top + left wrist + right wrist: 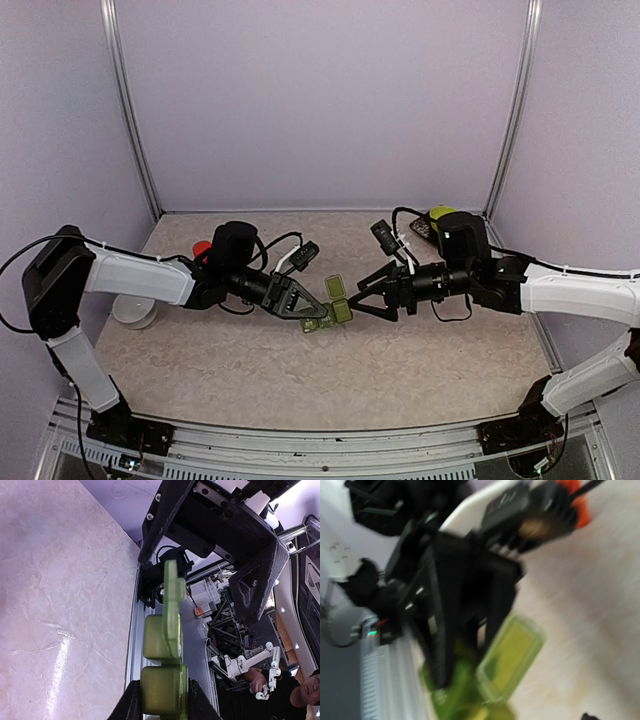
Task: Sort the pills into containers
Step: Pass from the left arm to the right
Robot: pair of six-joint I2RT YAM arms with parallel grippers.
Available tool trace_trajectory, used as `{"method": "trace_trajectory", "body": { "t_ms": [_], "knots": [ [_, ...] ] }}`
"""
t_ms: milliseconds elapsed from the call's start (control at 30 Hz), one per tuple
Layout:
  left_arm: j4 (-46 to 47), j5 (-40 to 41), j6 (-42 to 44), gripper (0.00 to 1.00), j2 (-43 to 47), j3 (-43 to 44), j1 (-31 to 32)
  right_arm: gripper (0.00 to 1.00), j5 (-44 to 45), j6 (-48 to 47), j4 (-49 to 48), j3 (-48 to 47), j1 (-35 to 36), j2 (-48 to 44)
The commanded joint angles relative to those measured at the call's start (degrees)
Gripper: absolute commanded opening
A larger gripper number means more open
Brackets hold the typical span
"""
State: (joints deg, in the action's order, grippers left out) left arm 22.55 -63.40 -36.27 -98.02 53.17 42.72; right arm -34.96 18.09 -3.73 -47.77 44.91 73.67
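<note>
Containers (161,685): clamped in left gripper (314,316) jaws, steadied for opening; right gripper (360,298) jaws spread beside a raised lid (334,286), seemingly empty.

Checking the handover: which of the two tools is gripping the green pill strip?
The left tool, shut on one end of the green pill strip. The right tool stands open just beside it, gripping nothing.

Containers (335,310) midair at centre; bare tabletop (300,385) beneath
</note>
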Motion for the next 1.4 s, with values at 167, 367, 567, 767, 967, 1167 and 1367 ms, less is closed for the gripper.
{"method": "trace_trajectory", "body": {
  "t_ms": [167,367,567,767,967,1167,1367],
  "knots": [
    [-1.91,-0.15,2.16,0.00,-0.72,2.35,-0.27,0.73,-10.55,14.99,-7.44,0.64,-0.28,5.94],
    [-3.00,0.11,3.11,0.00,-0.16,2.19,-0.27,0.63,-13.17,17.75,-8.35,-0.12,-0.26,9.44],
    [-3.15,0.11,3.44,0.00,-0.37,2.09,-0.22,0.45,-17.33,22.04,-12.31,0.40,-0.26,12.14],
    [-4.10,0.42,4.38,0.00,-0.54,1.86,-0.18,0.39,-18.41,23.98,-14.37,0.86,-0.39,12.78],
    [-4.24,0.53,4.53,0.00,-0.53,1.68,-0.18,0.26,-19.87,25.74,-15.92,1.09,-0.48,14.01],
    [-4.76,0.64,4.89,0.00,-0.51,1.46,-0.17,0.19,-20.08,26.65,-16.43,1.59,-0.91,14.30],
    [-4.54,1.28,4.80,0.16,-0.01,0.80,-0.16,0.14,-19.87,28.36,-17.57,2.20,-1.13,14.23]
  ]
}}
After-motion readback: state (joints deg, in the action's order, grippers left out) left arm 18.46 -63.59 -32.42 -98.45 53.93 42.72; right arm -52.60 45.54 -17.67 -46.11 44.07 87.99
